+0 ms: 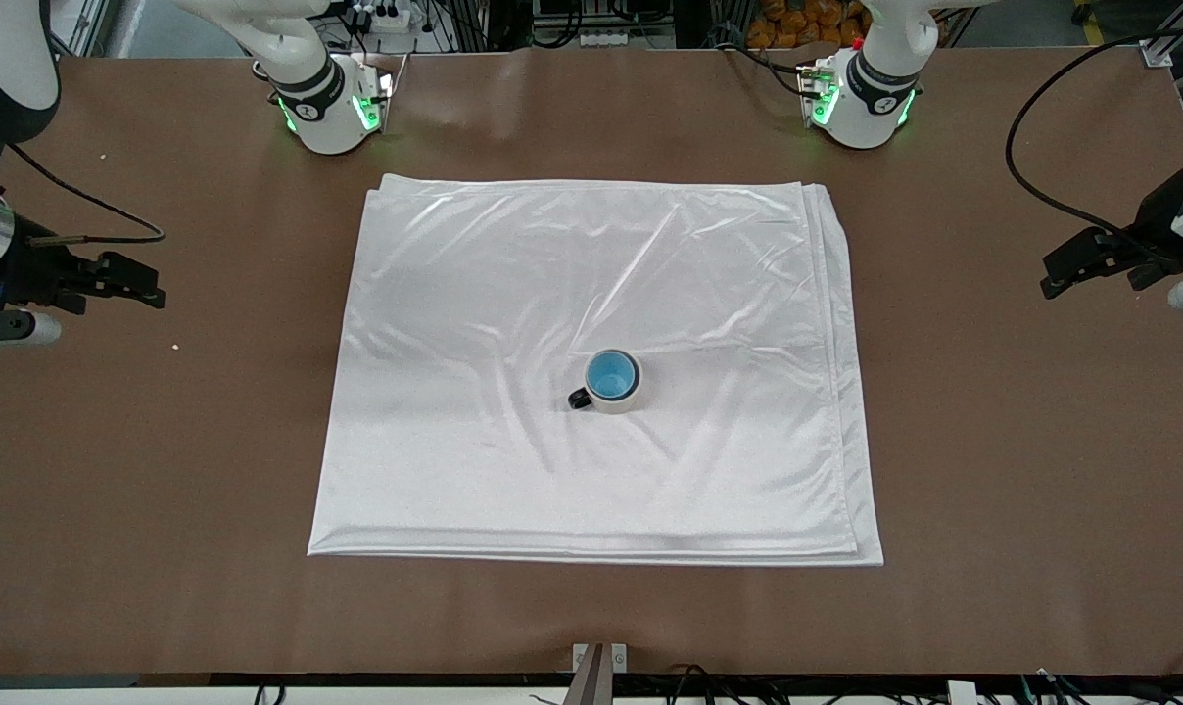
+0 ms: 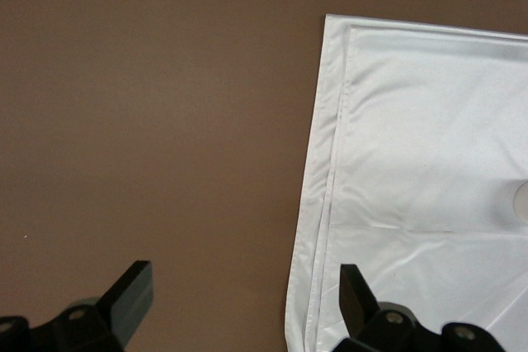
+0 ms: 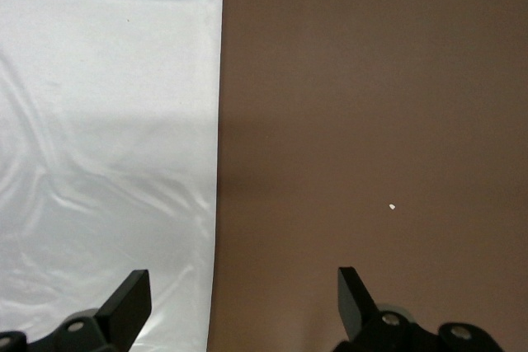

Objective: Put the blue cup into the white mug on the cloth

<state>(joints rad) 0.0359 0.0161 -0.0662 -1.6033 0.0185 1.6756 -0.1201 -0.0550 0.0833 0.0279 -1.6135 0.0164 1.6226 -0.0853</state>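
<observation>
- No cup sits nested inside the mug (image 1: pixel 613 382), so the task does not look finished; only its bright blue inside shows within the cream rim.
- The mug stands upright on the cloth (image 1: pixel 591 294), a little nearer the front camera than the cloth's middle.
- The mug's long axis runs vertical, mouth up; the mug's black handle points to about 8 o'clock in the front view.
- The left tool (image 2: pixel 247 302) hangs with fingers spread and empty over the bare surface (image 1: pixel 993 441), just off the cloth's edge at that arm's end, likely parked clear.
- The right tool (image 3: pixel 243 302) waits likewise, fingers apart and empty, just off the cloth's edge at its own end.
</observation>
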